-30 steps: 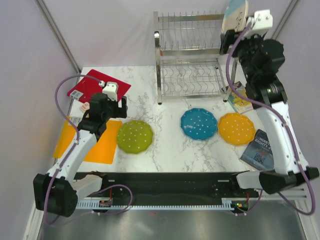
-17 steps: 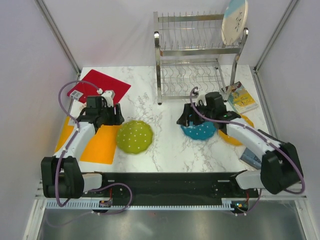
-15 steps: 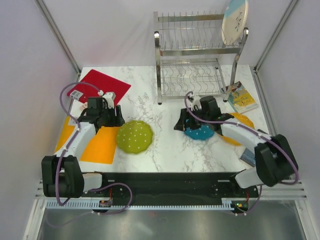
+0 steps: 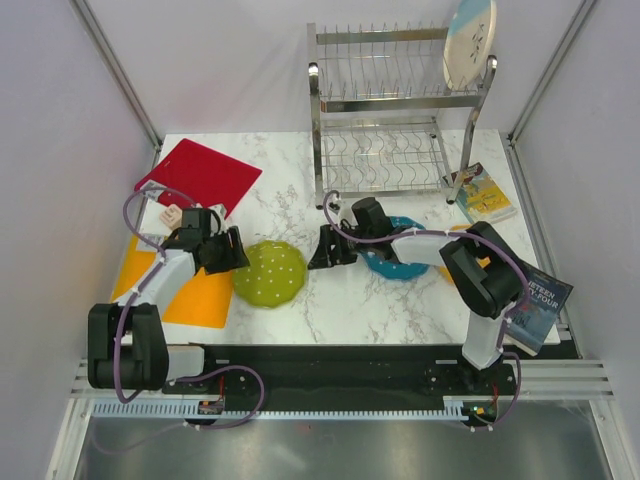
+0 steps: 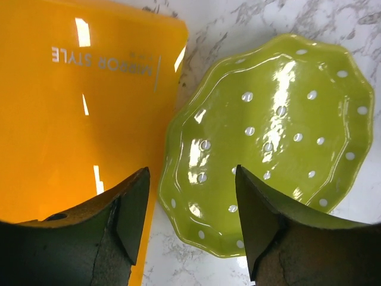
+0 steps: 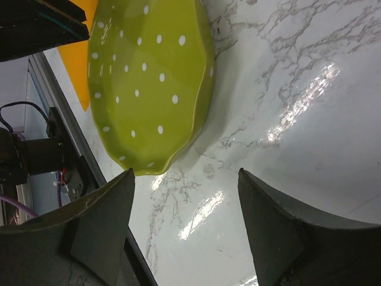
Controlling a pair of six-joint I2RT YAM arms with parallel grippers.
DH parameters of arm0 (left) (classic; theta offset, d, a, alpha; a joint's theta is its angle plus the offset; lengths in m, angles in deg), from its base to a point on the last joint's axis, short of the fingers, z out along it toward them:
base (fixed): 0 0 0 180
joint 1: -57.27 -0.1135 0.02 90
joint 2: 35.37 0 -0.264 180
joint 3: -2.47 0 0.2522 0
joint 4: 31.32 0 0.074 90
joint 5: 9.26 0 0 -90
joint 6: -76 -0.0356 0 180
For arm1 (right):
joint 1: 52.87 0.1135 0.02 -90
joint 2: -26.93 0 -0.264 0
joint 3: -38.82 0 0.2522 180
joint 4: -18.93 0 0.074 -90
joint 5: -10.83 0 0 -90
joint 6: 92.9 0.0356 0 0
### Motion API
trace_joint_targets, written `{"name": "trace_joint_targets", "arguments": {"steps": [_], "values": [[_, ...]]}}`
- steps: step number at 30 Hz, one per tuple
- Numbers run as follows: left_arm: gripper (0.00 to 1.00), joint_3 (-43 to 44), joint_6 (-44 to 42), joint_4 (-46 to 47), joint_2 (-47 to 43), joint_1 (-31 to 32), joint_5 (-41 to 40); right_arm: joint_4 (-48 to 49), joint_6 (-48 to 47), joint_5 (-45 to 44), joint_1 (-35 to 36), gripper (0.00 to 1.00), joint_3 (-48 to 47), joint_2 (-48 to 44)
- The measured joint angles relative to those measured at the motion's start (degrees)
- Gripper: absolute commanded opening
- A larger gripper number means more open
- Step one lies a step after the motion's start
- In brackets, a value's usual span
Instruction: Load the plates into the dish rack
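The lime-green plate (image 4: 270, 272) lies flat on the marble table; it also shows in the left wrist view (image 5: 268, 137) and the right wrist view (image 6: 149, 83). My left gripper (image 4: 232, 250) is open and empty at the plate's left rim, jaws astride that edge. My right gripper (image 4: 322, 250) is open and empty, low over bare marble just right of the green plate. The blue plate (image 4: 400, 262) lies under my right arm. The orange plate (image 4: 455, 262) is mostly hidden by that arm. The cream-and-light-blue plate (image 4: 469, 42) stands in the top tier of the dish rack (image 4: 390, 110).
A flat orange mat (image 4: 190, 285) lies left of the green plate, also in the left wrist view (image 5: 71, 119). A red square board (image 4: 200, 172) lies at the back left. Books lie at the right (image 4: 485, 195) and front right (image 4: 535, 300).
My right arm came down from the rack, leaving the cream plate there, and swept left past the blue plate toward the green one. My left gripper moved down to the green plate's left rim.
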Motion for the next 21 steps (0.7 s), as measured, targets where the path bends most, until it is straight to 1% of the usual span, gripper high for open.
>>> {"name": "trace_joint_targets", "arguments": {"steps": [3, 4, 6, 9, 10, 12, 15, 16, 17, 18, 20, 21], "values": [[0.64, -1.5, 1.4, 0.1, 0.4, 0.0, -0.6, 1.6, 1.2, 0.0, 0.3, 0.78, -0.2, 1.7], [0.61, -2.1, 1.7, 0.1, 0.8, 0.0, -0.5, 1.9, 1.5, 0.0, 0.3, 0.78, -0.4, 2.3], [0.58, -2.8, 2.2, 0.3, 1.9, 0.0, -0.4, 2.9, 2.1, 0.0, 0.3, 0.78, -0.9, 4.2], [0.5, -3.5, 2.5, 0.8, 3.2, 0.0, -0.1, 5.5, 3.3, 0.9, 0.3, 0.77, -2.1, 6.3], [0.45, -3.7, 2.6, 1.0, 3.5, 0.0, 0.1, 6.2, 3.7, 1.1, 0.3, 0.78, -2.5, 6.9], [0.4, -3.7, 2.7, 1.1, 3.7, 0.0, 0.9, 8.0, 4.4, 1.6, 0.4, 0.77, -3.0, 8.0], [0.3, -4.0, 2.8, 1.6, 3.9, -0.2, 2.0, 12.0, 6.0, 3.3, 0.5, 0.76, -3.6, 10.2], [0.25, -4.3, 2.8, 1.7, 3.9, -0.2, 2.5, 13.3, 6.6, 4.0, 0.5, 0.76, -3.8, 10.9], [0.23, -4.4, 2.8, 1.8, 3.9, -0.2, 2.9, 14.6, 7.1, 4.6, 0.5, 0.76, -4.0, 11.6], [0.14, -4.7, 2.8, 2.0, 3.9, -0.2, 3.3, 15.7, 7.6, 5.2, 0.5, 0.75, -4.0, 12.1], [0.07, -5.1, 2.9, 2.2, 3.9, -0.2, 4.0, 17.2, 8.3, 5.9, 0.4, 0.75, -4.0, 12.8], [0.02, -5.1, 2.9, 2.3, 3.9, -0.4, 4.3, 17.7, 8.6, 6.5, 0.2, 0.74, -4.0, 13.1]]}}
